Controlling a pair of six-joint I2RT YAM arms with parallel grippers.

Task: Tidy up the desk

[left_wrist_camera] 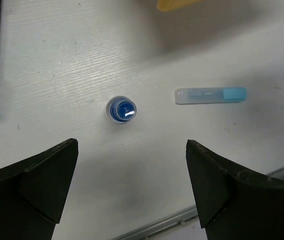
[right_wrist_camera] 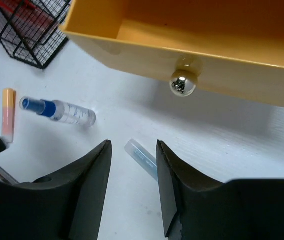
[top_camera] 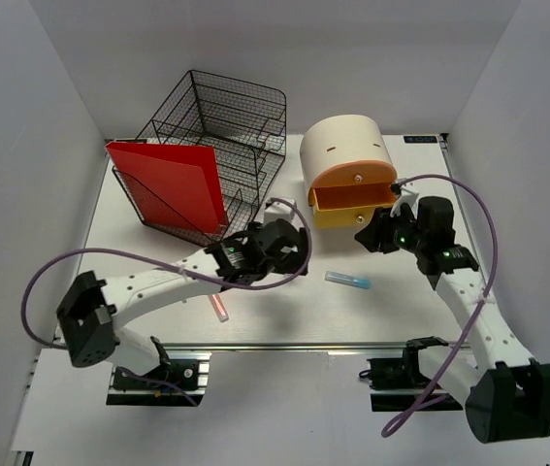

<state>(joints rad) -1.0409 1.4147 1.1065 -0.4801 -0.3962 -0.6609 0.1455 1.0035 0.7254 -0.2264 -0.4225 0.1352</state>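
Over the white desk (top_camera: 372,316) spread beneath both arms, the left pincer (left_wrist_camera: 130,150) gaped wide and empty above a blue-capped tube (left_wrist_camera: 121,110). The right pincer (right_wrist_camera: 132,147), jaws partly apart, held nothing. An off-centre descent could knock the tube rolling.

I saw a yellow drawer (right_wrist_camera: 182,30) with a silver knob (right_wrist_camera: 183,83), a red folder (top_camera: 173,184), black mesh tray (top_camera: 236,107), white desk (top_camera: 284,311).

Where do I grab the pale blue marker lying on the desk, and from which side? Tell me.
Take the pale blue marker across the middle of its barrel, from straight above. It lies flat on the desk with bare surface along both long sides, so fingers can straddle its narrow width. The open left gripper likely needs a wrist turn first.
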